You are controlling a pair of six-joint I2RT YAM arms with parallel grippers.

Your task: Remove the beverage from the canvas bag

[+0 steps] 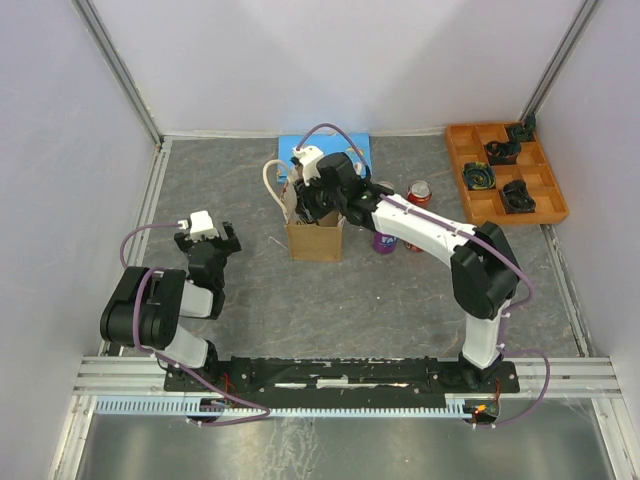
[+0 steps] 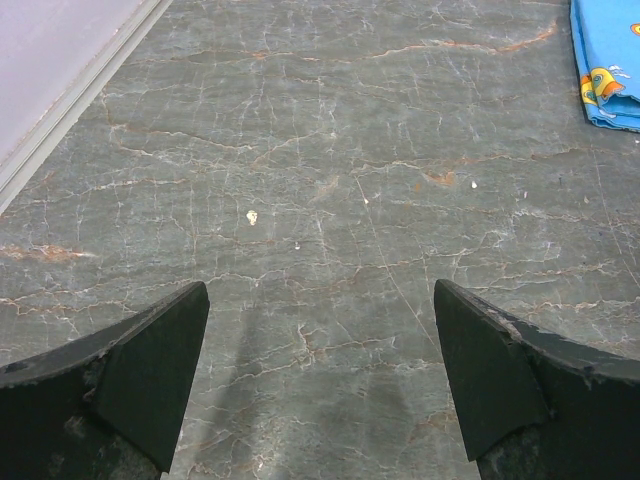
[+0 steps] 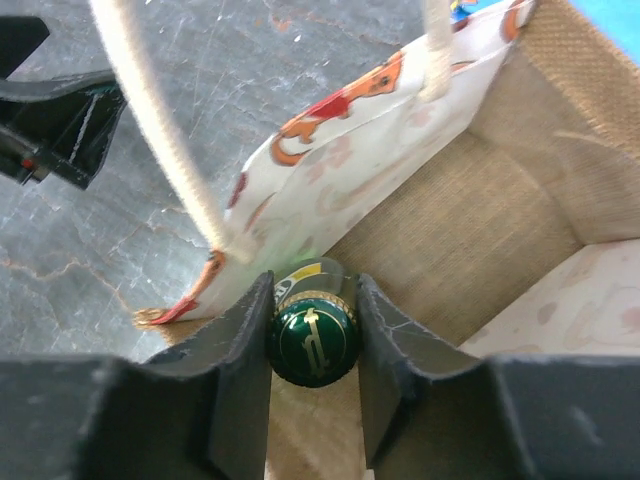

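The tan canvas bag (image 1: 314, 239) stands upright mid-table with cream rope handles (image 1: 270, 183). My right gripper (image 1: 318, 208) reaches down into its open top. In the right wrist view the bag's woven inner wall (image 3: 480, 210) and printed lining surround my right gripper (image 3: 312, 345), which is shut on the green gold-marked cap of a bottle (image 3: 312, 338), the beverage, standing inside the bag. My left gripper (image 1: 207, 240) is open and empty, low over the grey table to the bag's left; it also shows in the left wrist view (image 2: 320, 380).
A red can (image 1: 419, 193) and a purple can (image 1: 385, 241) stand right of the bag. A folded blue cloth (image 1: 325, 152) lies behind it, and its corner shows in the left wrist view (image 2: 606, 60). An orange tray (image 1: 458, 150) of dark parts sits far right.
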